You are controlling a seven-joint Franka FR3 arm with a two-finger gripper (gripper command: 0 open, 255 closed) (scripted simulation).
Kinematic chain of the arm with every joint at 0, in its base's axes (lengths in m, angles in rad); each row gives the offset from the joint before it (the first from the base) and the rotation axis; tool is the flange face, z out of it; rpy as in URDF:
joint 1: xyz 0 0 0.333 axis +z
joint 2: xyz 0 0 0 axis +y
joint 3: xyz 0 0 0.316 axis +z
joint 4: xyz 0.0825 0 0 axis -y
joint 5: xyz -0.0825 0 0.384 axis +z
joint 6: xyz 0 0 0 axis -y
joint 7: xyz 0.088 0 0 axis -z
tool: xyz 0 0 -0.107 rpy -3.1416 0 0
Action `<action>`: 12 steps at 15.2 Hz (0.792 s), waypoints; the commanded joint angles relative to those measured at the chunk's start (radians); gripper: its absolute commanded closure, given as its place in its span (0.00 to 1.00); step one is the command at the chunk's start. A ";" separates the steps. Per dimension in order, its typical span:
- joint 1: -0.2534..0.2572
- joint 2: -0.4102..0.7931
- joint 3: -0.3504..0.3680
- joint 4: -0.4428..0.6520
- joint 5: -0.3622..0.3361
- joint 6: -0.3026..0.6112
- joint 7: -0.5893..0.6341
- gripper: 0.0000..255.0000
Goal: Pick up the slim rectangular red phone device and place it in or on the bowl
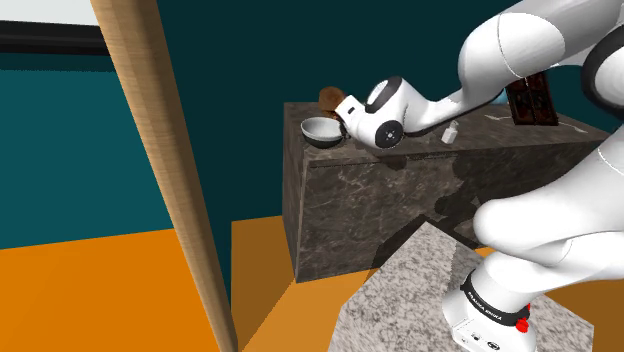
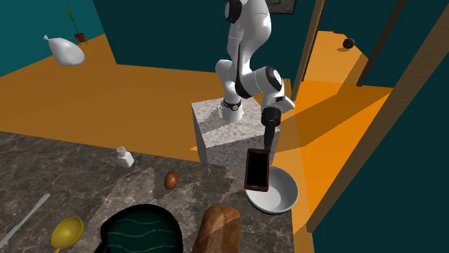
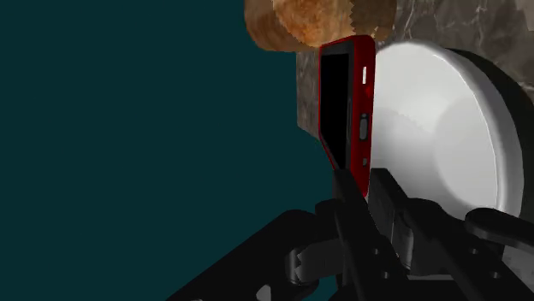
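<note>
Second exterior view, lower right, red phone (image 2: 257,169) clasped upright in pincer (image 2: 265,146), over white bowl (image 2: 285,195) at surface (image 2: 72,172) edge.

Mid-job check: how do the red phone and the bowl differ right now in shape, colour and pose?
The phone is a flat red slab with a black screen; the bowl is round, hollow and white. The phone hangs on end, clasped in the gripper; the bowl sits upright on the counter. Both are at the counter's corner, near the bread.
</note>
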 commanded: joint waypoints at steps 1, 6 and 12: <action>-0.009 0.083 0.061 0.050 0.088 -0.067 -0.114 1.00; 0.023 0.249 0.114 0.093 0.106 -0.222 -0.204 1.00; 0.054 0.355 0.106 0.072 0.031 -0.327 -0.176 1.00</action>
